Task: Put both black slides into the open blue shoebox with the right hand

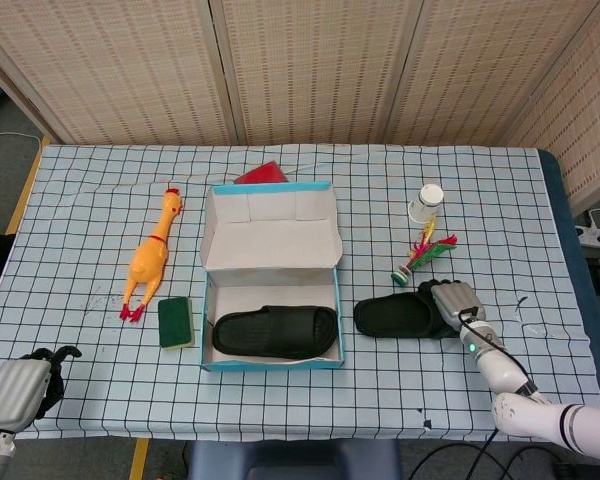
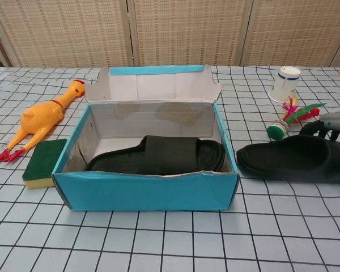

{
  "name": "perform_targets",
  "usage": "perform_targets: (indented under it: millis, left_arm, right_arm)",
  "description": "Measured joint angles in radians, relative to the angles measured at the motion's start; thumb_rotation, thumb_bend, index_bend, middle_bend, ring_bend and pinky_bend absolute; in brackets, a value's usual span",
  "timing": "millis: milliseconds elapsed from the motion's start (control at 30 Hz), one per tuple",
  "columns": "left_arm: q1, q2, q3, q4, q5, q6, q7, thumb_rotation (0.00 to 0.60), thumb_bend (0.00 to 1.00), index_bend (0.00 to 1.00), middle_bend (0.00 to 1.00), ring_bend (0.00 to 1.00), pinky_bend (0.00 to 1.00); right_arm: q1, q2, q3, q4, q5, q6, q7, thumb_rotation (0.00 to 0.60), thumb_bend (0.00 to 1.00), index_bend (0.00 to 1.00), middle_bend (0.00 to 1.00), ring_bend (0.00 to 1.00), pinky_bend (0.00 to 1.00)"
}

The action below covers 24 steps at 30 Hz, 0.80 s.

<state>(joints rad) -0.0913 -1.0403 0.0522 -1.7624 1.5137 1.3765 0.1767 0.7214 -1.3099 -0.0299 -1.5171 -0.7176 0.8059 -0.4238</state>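
From the head view, we see one black rubber slide [image 1: 275, 331] already lying inside the open blue cardboard shoebox [image 1: 271, 364], so half the job looks done. The second black slide [image 1: 400, 314] is on the checked desk [image 1: 80, 200] just right of the box, our right hand [image 1: 453, 303] wrapped over its far end. Our left hand [image 1: 18, 392] rests curled and empty.

From the chest view, that outside slide [image 2: 294, 161] sits flat, not lifted.
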Motion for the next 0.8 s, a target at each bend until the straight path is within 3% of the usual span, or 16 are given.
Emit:
perform_targets:
  millis: [267, 467, 600, 800]
  left_arm:
    - [-0.001, -0.001, 0.0, 0.001, -0.003, -0.004, 0.004, 0.6, 0.48, 0.35, 0.38, 0.39, 0.55]
    - [0.0, -0.001, -0.001, -0.001, -0.006, -0.002, 0.007, 0.6, 0.48, 0.35, 0.38, 0.39, 0.55]
    - [0.0, 0.0, -0.001, -0.001, -0.008, -0.002, 0.004, 0.6, 0.48, 0.35, 0.38, 0.39, 0.55]
    - [0.001, 0.001, 0.0, -0.002, -0.003, 0.001, 0.001, 0.6, 0.48, 0.35, 0.38, 0.39, 0.55]
  right_arm:
    - [-0.047, 0.024, 0.005, -0.086, -0.097, 0.178, -0.016, 0.6, 0.06, 0.47, 0.41, 0.31, 0.27]
    - [-0.115, -0.008, -0.001, -0.148, -0.213, 0.5, -0.167, 0.6, 0.06, 0.48, 0.42, 0.31, 0.28]
    - [-0.169, -0.077, -0.001, -0.149, -0.374, 0.724, -0.241, 0.6, 0.06, 0.51, 0.45, 0.35, 0.3]
    - [-0.211, -0.185, 0.015, -0.095, -0.632, 0.83, -0.19, 0.6, 0.06, 0.51, 0.46, 0.35, 0.3]
